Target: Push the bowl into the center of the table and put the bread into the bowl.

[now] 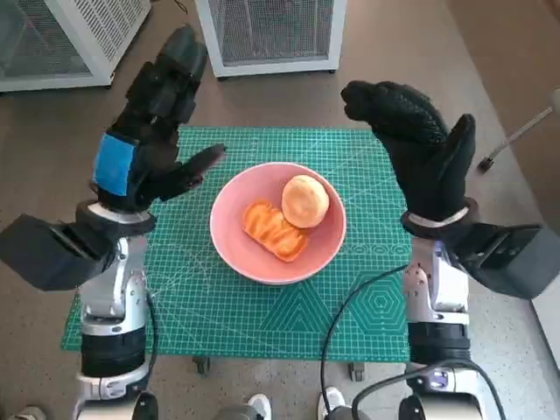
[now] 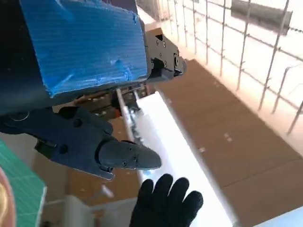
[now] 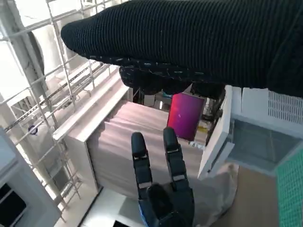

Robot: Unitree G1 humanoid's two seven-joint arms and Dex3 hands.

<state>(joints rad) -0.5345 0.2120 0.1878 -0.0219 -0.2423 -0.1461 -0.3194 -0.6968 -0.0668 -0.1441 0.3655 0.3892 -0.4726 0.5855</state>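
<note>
A pink bowl (image 1: 236, 249) sits near the middle of the green cutting mat (image 1: 219, 306) in the head view. Inside it lie a ridged orange bread (image 1: 273, 229) and a round golden bun (image 1: 304, 200). My left hand (image 1: 153, 122), black with blue tape, is raised to the left of the bowl, fingers spread, holding nothing. My right hand (image 1: 416, 144) in its knitted glove is raised on the bowl's right, fingers apart and empty. The left wrist view shows my left hand (image 2: 94, 146) and the gloved right hand (image 2: 165, 201). The right wrist view shows the glove (image 3: 189, 42) and the left hand (image 3: 163, 189) opposite.
White wire-mesh cabinets (image 1: 271, 31) stand on the brown floor beyond the table. A cable (image 1: 350, 324) runs over the mat's front right. Shoes of a person (image 1: 258, 407) show below the table's front edge. A thin stand (image 1: 516, 136) lies at the right.
</note>
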